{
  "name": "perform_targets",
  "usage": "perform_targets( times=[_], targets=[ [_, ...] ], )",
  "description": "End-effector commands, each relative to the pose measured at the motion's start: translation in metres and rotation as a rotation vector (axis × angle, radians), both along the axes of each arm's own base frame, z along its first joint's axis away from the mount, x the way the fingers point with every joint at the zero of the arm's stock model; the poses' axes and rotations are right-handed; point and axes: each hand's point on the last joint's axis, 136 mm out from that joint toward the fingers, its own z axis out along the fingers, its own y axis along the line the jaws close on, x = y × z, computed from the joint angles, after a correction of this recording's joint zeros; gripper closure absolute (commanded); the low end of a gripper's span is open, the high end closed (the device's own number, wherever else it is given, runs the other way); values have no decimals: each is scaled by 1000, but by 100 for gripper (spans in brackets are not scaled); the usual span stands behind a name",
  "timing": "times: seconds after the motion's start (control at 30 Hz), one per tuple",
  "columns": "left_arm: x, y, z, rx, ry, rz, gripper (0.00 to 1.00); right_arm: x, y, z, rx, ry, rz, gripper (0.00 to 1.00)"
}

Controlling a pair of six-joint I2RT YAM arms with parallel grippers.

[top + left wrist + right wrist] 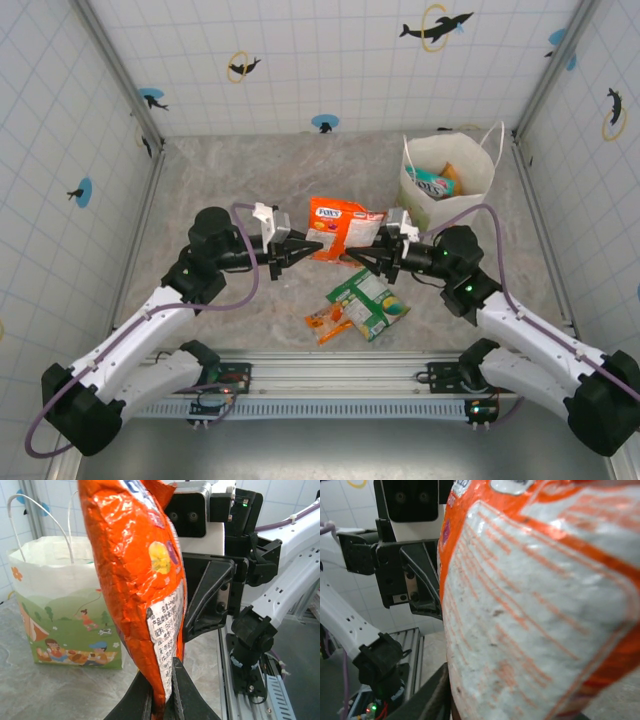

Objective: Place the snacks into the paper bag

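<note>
Two pincers meet at the orange packet (340, 228), held off the table (230, 180), near the bag (462, 205). The left pincer (303, 246) is clenched on its edge; whether the right pincer (362, 256) grips, cannot tell. Risk: left lets go early, glossy packet drops.

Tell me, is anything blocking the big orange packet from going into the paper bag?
No loose thing lies between the orange packet and the paper bag. Only the right pincer sits on that side, at the packet's edge.
</note>
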Motion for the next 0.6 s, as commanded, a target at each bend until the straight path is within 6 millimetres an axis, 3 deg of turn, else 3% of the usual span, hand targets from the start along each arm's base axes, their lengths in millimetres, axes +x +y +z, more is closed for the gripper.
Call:
perform_targets(
  times=[0.0, 0.13, 0.23, 0.43, 0.57],
  targets=[
    [4, -1, 8, -26, -58, 21, 100, -2, -1, 24, 53, -67, 7, 70],
    [10, -1, 5, -13, -44, 47, 97, 1, -5, 24, 58, -70, -27, 81],
    [12, -1, 3, -9, -35, 59, 88, 2, -8, 23, 56, -75, -47, 87],
    [33, 3, -3, 11, 31, 183, 43, 18, -21, 29, 47, -87, -170, 87],
    [60, 15, -18, 50, 121, 365, 30, 41, -46, 50, 50, -121, -332, 87]
  ],
)
